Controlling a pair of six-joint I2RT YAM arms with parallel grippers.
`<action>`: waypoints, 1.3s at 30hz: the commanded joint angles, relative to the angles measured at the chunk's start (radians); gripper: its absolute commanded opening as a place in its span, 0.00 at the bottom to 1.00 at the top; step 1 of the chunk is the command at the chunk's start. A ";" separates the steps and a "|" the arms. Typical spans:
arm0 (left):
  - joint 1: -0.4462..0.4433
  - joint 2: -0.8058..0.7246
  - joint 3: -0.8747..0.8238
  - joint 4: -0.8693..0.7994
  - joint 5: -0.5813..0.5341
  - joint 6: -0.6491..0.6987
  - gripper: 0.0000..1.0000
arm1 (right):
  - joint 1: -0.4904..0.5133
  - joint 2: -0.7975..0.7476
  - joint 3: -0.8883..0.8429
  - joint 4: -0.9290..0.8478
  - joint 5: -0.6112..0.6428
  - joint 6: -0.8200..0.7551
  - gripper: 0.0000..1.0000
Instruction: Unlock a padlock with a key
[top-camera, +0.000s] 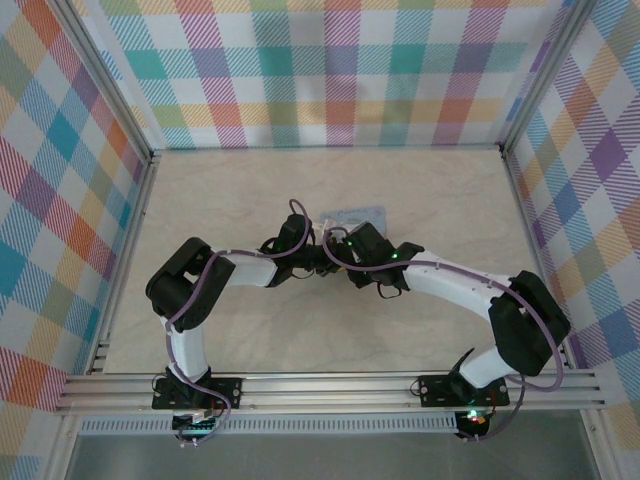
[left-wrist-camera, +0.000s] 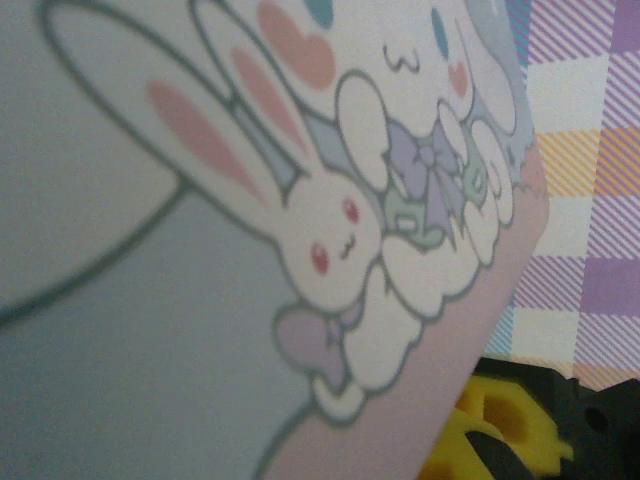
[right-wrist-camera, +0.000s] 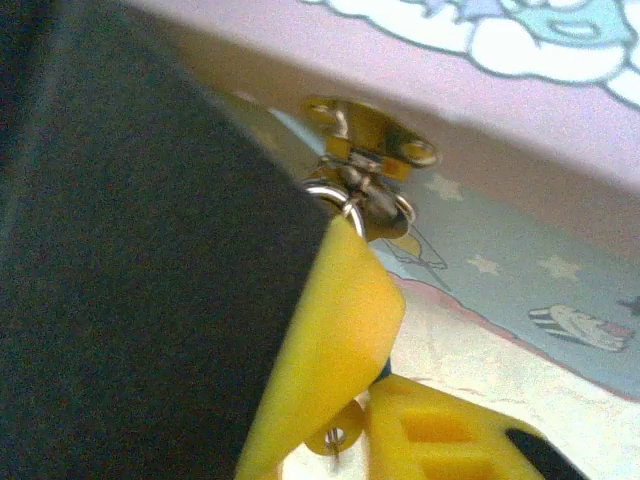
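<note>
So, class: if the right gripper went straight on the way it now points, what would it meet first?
Most likely the brass clasp on the front of the tin, just ahead of the right gripper. Depth is unclear, but nothing seems to lie between them.

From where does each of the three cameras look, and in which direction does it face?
Top external: above and behind the bases, looking down at the table; left arm and right arm meet at the tin.
Left wrist: on the left arm, close against the tin's cartoon print; left yellow finger at lower right.
Right wrist: on the right arm, looking along the right yellow finger at the tin's brass clasp.
Shared: all three see the tin.
</note>
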 joint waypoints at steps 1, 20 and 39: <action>-0.004 -0.046 0.024 0.018 0.045 -0.001 0.00 | 0.005 0.015 0.028 -0.001 0.010 -0.017 0.05; -0.004 -0.059 -0.036 -0.118 -0.041 0.072 0.36 | 0.005 0.059 -0.071 0.129 -0.113 0.005 0.00; -0.003 -0.316 -0.094 -0.516 -0.299 0.222 0.42 | 0.003 0.119 -0.065 0.108 -0.195 -0.048 0.00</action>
